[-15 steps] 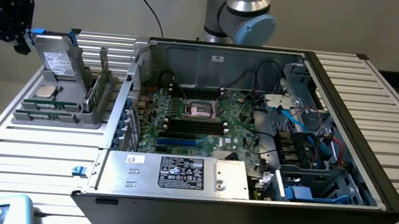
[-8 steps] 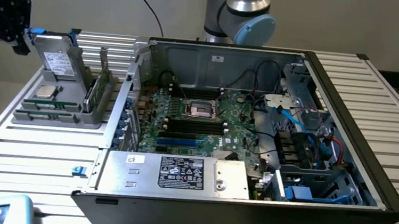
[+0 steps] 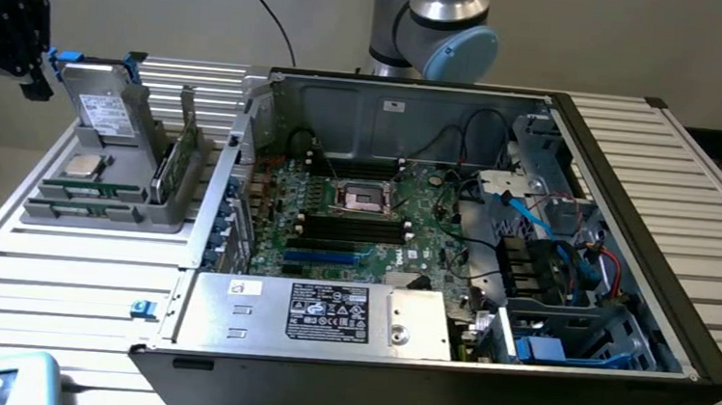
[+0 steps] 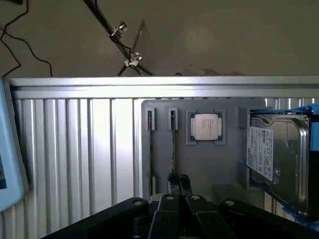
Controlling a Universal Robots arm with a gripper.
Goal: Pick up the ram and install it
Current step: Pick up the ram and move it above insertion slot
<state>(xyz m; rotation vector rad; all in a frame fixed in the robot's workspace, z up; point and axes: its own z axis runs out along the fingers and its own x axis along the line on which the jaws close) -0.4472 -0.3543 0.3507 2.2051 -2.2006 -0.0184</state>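
So the slatted table (image 3: 58,275) is mostly taken up by the open computer case (image 3: 381,117), with the grey holder (image 4: 199,164) parked just beside it on the exterior view's left. In that holder the hard drive (image 4: 279,159) is propped up at one end, and the ram (image 4: 173,139) is stood on edge in a narrow slot, not yet picked up, with the processor chip (image 4: 205,125) laid flat between the two. The gripper (image 4: 178,183) is hung over the holder, roughly in line with the ram, fingers (image 4: 184,180) pinched fully together and nothing caught between them as far as can be seen. Biggest worry, probably: if it's brought down shut like that, the stick's top edge gets jabbed rather than straddled, and the board could be chipped or tipped in its slot. A sloppy grab could also get the chip knocked. Later on, the memory slots (image 3: 352,229) have loose cables nearby, so a crooked insert might be forced.
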